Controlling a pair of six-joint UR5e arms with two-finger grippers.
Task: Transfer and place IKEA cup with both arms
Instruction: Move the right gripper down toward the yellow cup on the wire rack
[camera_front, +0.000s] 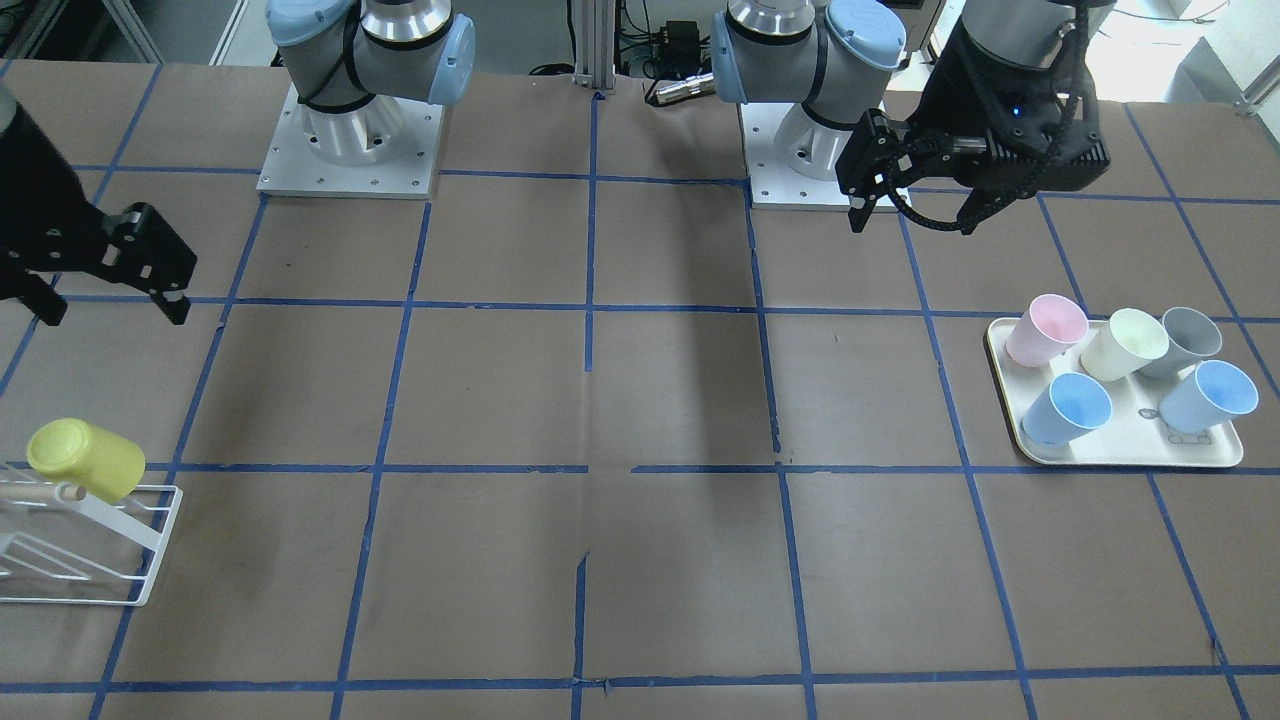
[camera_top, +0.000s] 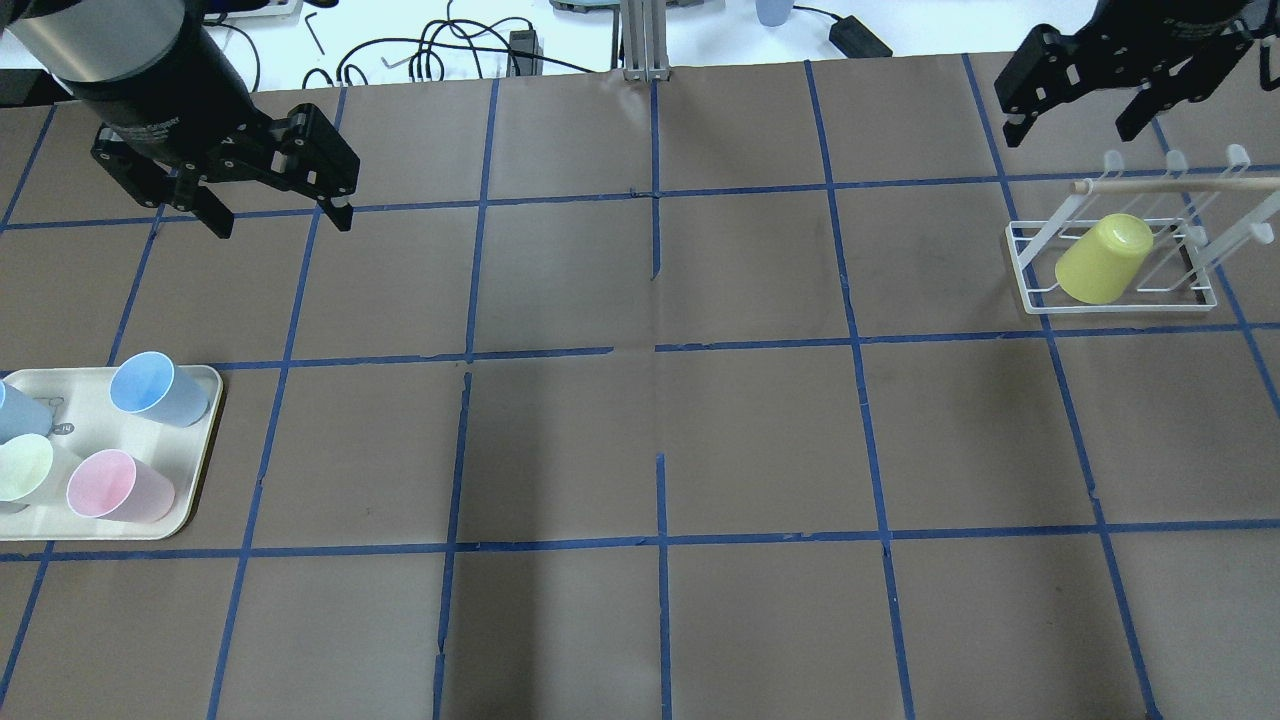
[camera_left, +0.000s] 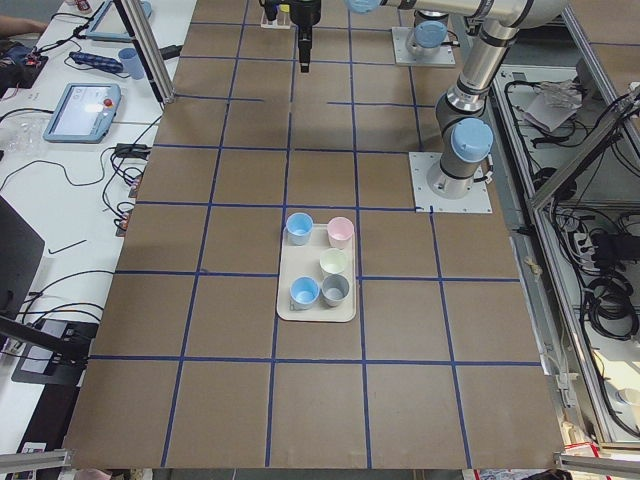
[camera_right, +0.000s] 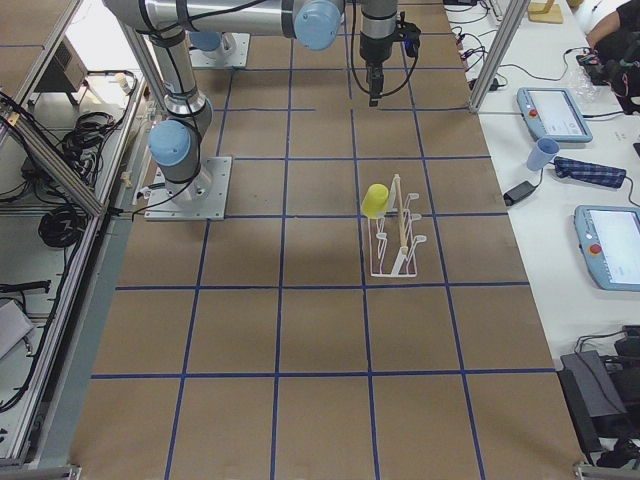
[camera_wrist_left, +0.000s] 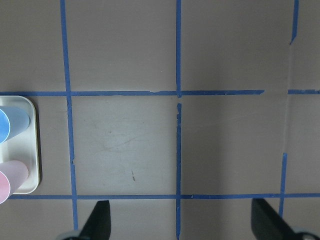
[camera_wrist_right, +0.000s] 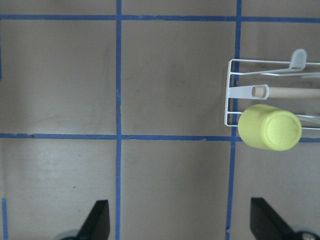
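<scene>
Overhead is cropping the tray (camera_front: 1120, 448) at its left edge, but the front-facing and exterior left views are showing all five cups standing on it: pink cup (camera_front: 1045, 330), cream cup (camera_front: 1125, 343), grey cup (camera_front: 1185, 340) and two light blue cups (camera_front: 1068, 408) (camera_front: 1208, 397). The right gripper (camera_top: 1070, 135) is running off the overhead's top edge. The white wire rack (camera_right: 392, 252) is getting clipped in the front and right-wrist views. The IKEA cup (camera_top: 1103, 260) is sitting inverted and tilted on that rack, base up, at the rack's end nearest mid-table, on the table's right. What's carrying it underneath is hidden. Both grippers are hovering clear of the table, jaws spread wide and empty: the left gripper (camera_top: 282, 222) raised near the tray, the right one raised near the rack. The table (camera_top: 650, 440) is showing brown paper with a blue tape grid, torn in spots. Far benches are carrying cables (camera_top: 440, 50) and teach pendants (camera_left: 88, 108). The left wrist view is catching just one end of the tray with two cups. Exterior right is giving the rack's full length along its wooden dowel (camera_top: 1170, 184).
</scene>
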